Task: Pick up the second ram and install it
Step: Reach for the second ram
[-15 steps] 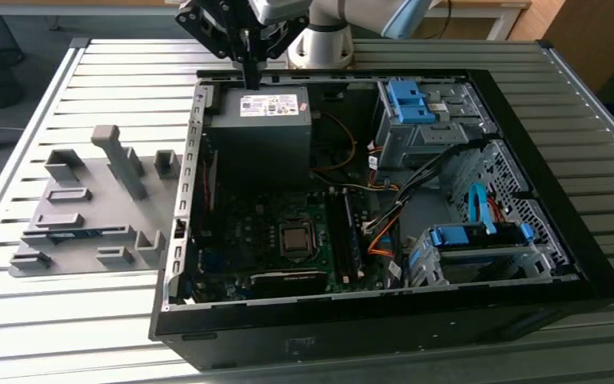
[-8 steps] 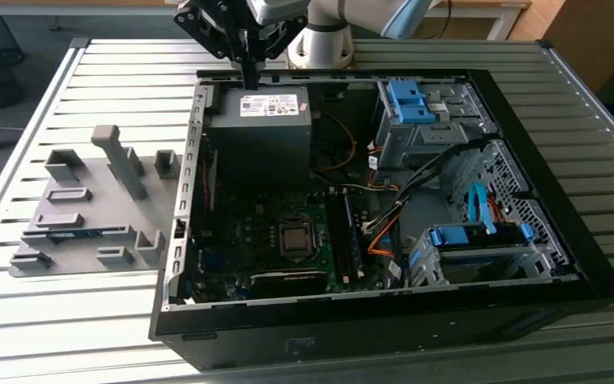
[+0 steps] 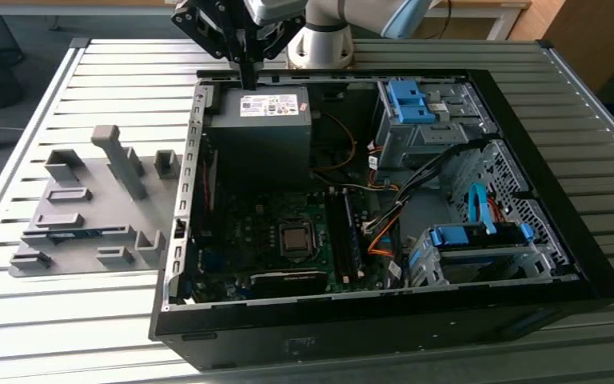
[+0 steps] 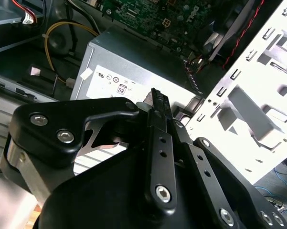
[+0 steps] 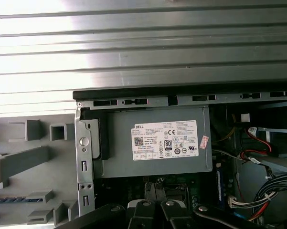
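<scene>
The second ram (image 3: 79,234) is a thin blue-teal stick lying in a slot of the gray holder plate (image 3: 83,256), on the exterior view's left of the open computer case (image 3: 563,264). Its blue edge also shows in the first wrist view (image 5: 7,198). My gripper (image 3: 249,80) hangs over the rear edge of the case, above the power supply (image 3: 262,136), well away from the ram. Its black fingers (image 4: 158,102) are shut with nothing between them. In the first wrist view the gripper (image 5: 156,188) points at the power supply (image 5: 157,143).
A darker memory stick (image 3: 347,232) stands in a motherboard slot beside the processor socket (image 3: 295,238). Blue drive cages (image 3: 414,104) and loose cables (image 3: 387,232) fill the case's right half. Tall gray blocks (image 3: 121,160) rise from the holder plate. Everything rests on a slatted metal table (image 3: 93,72).
</scene>
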Robot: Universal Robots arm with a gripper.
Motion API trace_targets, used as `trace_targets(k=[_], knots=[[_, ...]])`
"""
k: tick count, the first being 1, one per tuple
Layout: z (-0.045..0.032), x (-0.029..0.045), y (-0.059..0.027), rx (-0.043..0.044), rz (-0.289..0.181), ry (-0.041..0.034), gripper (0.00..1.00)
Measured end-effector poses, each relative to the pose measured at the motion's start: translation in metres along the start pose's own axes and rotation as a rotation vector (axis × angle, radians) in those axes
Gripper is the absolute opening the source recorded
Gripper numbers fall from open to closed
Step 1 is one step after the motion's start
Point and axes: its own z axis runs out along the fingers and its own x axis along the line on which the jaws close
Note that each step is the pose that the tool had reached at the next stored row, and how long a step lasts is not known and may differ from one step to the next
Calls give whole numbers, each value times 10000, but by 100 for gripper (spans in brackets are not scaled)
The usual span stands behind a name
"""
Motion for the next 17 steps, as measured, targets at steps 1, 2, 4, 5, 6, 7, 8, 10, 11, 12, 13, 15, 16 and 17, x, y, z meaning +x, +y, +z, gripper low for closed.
trace_targets(k=[1, 2, 4, 5, 6, 7, 8, 10, 11, 12, 13, 15, 16, 17], knots=[[0, 2, 0, 0, 0, 0, 11], [0, 4, 0, 0, 0, 0, 11], [1, 9, -1, 0, 0, 0, 11], [1, 12, -1, 0, 1, 0, 11], [1, 14, -1, 0, 1, 0, 11], [1, 17, -1, 0, 0, 0, 11], [1, 20, -2, 0, 0, 0, 11], [1, 25, -2, 1, 0, 0, 11], [1, 27, -2, 0, 0, 0, 11], [2, 30, -2, 0, 0, 0, 11], [2, 32, -3, 0, 0, 0, 11], [2, 37, -3, 0, 0, 0, 11], [2, 39, -3, 0, 0, 0, 11], [3, 42, -3, 0, 0, 0, 11]])
